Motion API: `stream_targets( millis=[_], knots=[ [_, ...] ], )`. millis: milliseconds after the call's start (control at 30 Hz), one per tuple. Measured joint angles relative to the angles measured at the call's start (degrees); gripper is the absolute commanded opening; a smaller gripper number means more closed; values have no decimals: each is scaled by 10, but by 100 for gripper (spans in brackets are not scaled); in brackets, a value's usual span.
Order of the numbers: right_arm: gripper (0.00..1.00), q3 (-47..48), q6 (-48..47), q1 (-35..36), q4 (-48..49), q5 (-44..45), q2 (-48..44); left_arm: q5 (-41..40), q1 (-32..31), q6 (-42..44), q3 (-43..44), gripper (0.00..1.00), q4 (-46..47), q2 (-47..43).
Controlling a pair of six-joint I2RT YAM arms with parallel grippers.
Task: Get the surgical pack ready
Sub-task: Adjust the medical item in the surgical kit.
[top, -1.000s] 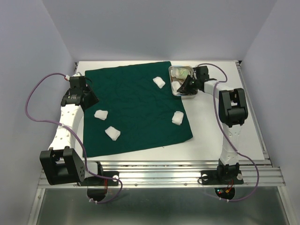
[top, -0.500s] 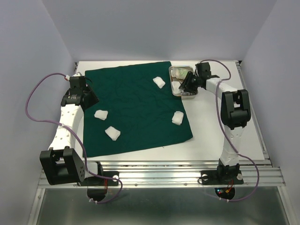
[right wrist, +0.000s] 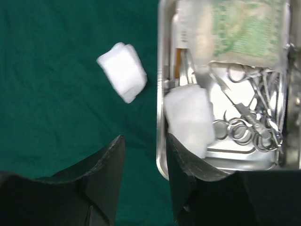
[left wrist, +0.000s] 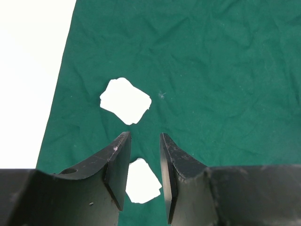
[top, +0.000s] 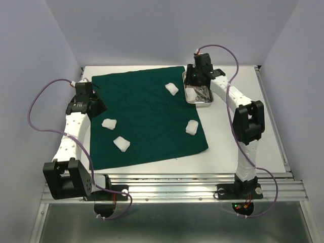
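The big green cloth (top: 147, 116) lay spread out and wrinkly on the white table (top: 238, 136). The steel tray (top: 204, 105) sat at the cloth's far right corner, with green cloth showing along its left side.

Four white gauze pads lay loose on the cloth, well apart. They were the far pad (top: 172, 89) near the tray, the right pad (top: 192, 127) by the cloth's right edge, and the left pad (top: 109, 123) and near pad (top: 121, 144) on the left side. A purple cable (top: 38, 109) looped off each arm.

The right gripper (right wrist: 143, 139) hung over the tray's left rim. Its fingers were apart and held nothing. From above, it stood in the way of the tray's far left corner. In its own camera, one finger covered the tray's near corner and the bottom of the tray pad (right wrist: 190, 120), a fifth pad lying inside the tray. Beside that pad lay a heap of metal tools (right wrist: 249, 117) with ring handles. They were too tangled to tell scissors from forceps. A packet (right wrist: 240, 28) with green print lay at the far end, blurry, and the picture's top edge cut it off. The tray's right side ran out of that picture too.

The left gripper (left wrist: 143, 136) hung over the cloth's left part. Its fingers were apart, with nothing gripped. In its own camera the left pad lay just past the fingertips. The near pad showed in the gap lower down, partly hidden behind the fingers.
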Motion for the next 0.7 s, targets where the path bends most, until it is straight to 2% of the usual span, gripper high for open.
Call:
stream_targets(
  millis=[200,300,567,700],
  knots=[
    [46,118,-63,94,-42,91,51,1,0,0,0,42,0,1],
    [46,169,-81,117,-57,115,96,1,0,0,0,42,0,2],
    [45,252,-113,125,-84,159,201,2,0,0,0,42,0,6],
    [45,263,-141,128,-69,185,227,2,0,0,0,42,0,7]
  ],
)
